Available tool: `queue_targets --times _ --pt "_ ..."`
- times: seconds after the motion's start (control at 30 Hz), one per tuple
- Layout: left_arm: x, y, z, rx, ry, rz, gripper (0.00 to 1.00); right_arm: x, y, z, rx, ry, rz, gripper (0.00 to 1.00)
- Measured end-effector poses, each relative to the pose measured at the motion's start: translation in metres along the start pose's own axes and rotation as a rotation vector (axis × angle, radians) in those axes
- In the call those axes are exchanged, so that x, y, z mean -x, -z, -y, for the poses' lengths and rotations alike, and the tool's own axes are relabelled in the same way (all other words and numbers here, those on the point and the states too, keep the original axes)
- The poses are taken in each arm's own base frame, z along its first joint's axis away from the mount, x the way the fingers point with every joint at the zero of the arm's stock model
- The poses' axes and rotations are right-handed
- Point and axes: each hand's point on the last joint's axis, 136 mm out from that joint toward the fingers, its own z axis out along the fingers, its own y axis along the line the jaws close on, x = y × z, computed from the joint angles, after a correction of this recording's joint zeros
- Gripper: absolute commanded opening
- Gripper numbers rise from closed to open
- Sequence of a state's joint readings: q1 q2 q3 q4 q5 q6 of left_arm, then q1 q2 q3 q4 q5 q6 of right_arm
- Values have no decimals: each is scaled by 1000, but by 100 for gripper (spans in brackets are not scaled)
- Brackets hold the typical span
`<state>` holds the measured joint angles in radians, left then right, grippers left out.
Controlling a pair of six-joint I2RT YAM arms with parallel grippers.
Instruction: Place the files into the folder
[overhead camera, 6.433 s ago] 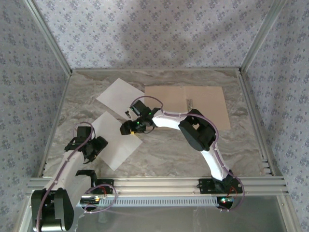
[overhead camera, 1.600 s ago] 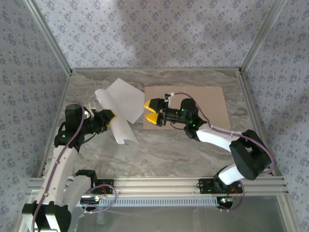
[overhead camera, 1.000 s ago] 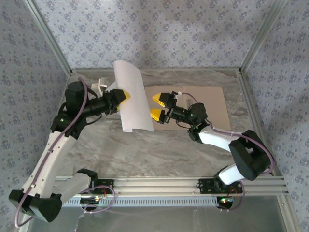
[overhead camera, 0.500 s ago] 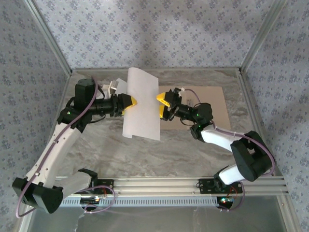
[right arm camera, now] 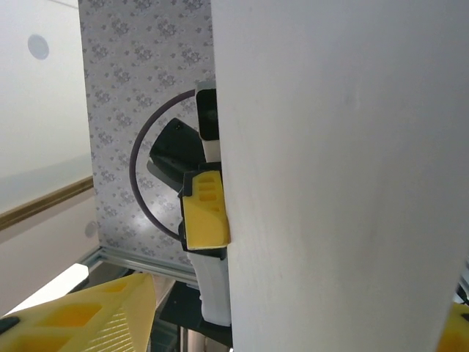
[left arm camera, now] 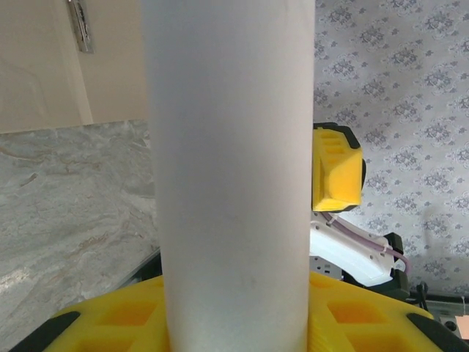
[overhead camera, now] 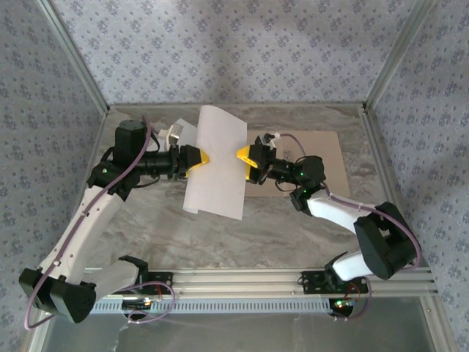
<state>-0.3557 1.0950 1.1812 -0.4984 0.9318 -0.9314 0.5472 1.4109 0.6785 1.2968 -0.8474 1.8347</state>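
Inspection findings, for your attention.

1. Your left gripper (overhead camera: 198, 158) sits left of centre in the overhead frame. Its jaws are clamped on the left edge of one white sheet (overhead camera: 216, 172). In the left wrist view the sheet rises straight out from between the yellow fingers (left arm camera: 110, 319) at the bottom edge.

2. The sheet is lifted off the table (overhead camera: 146, 220) and bowed. It hangs at centre frame, between your two grippers.

3. Your right gripper (overhead camera: 248, 155) meets the sheet's right edge, just right of centre. In the right wrist view its yellow fingers (right arm camera: 88, 315) stand apart at the lower corners, with the sheet between them. You cannot confirm a grip there; record the jaws as apart.

4. The folder (overhead camera: 322, 150) lies open and flat on the table in the upper right. Your right arm crosses its near edge. Its dark metal clip (left arm camera: 79, 26) shows at the upper left of the left wrist view.

5. The sheet overlaps the folder's left edge in the overhead frame, but is raised above it.
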Motion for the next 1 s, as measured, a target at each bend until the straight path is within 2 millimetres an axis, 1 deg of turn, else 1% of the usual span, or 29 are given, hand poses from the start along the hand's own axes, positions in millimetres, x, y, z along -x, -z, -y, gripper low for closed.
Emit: queue_targets --times 0.1,0.2,0.4,0.47,0.63,1.0 --pt "-1 0 0 -2 -2 -2 38 -3 2 -5 -2 30 -5 58" --pt "-6 -2 -1 -2 -2 -12 38 -5 3 -6 -7 45 -3 57" --pt "-11 -5 -4 0 3 -28 38 -3 4 -2 -26 52 3 55" --pt "-12 -6 -5 -1 0 -33 38 -3 4 -1 -31 51 6 53" --pt "-14 -7 -9 1 5 -36 38 -3 6 6 -43 44 10 43" --pt "-14 -8 -10 1 4 -36 38 -4 8 10 -49 36 11 37"
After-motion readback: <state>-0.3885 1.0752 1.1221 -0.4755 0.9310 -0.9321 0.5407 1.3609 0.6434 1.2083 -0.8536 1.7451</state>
